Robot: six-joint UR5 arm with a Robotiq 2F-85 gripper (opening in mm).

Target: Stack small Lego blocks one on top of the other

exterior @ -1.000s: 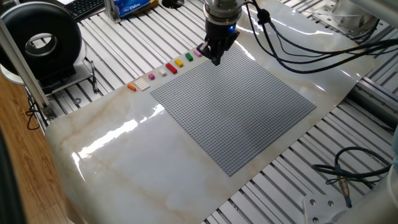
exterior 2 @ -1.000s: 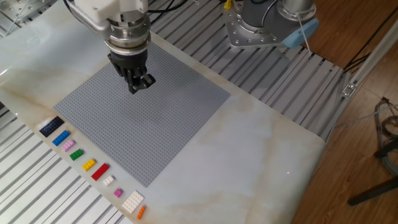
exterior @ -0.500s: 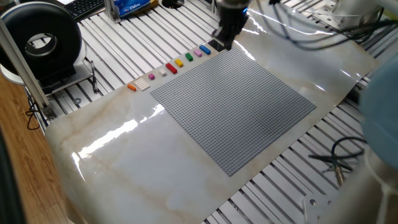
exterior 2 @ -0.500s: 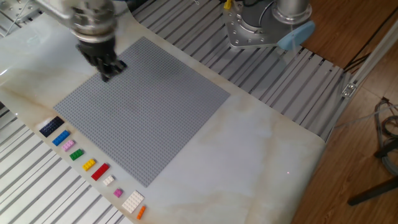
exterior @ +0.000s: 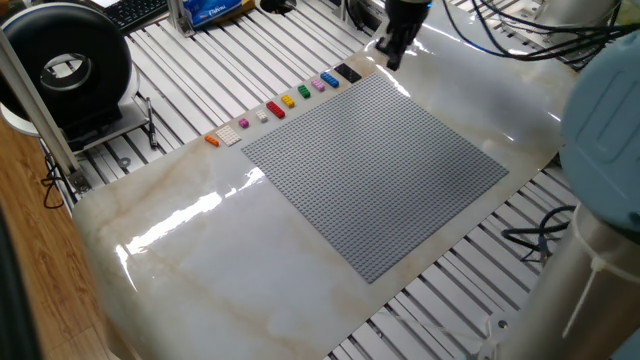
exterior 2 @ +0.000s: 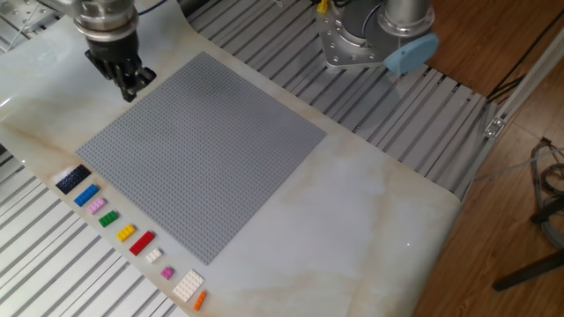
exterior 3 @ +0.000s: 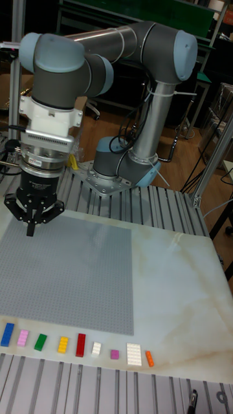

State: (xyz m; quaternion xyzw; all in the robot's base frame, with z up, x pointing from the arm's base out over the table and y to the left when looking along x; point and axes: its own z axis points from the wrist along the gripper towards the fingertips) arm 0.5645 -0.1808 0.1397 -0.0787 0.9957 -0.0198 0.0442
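The black block [exterior 2: 72, 179] lies flat on the marble at the end of a row of bricks beside the baseplate, and looks wider than its neighbours. The blue block [exterior 2: 85, 195] lies next to it, apart, studs up, long side across the row. The pink block [exterior 2: 97, 205] follows the blue one, close but not touching, lying the same way. None is stacked; each rests singly on the tabletop.
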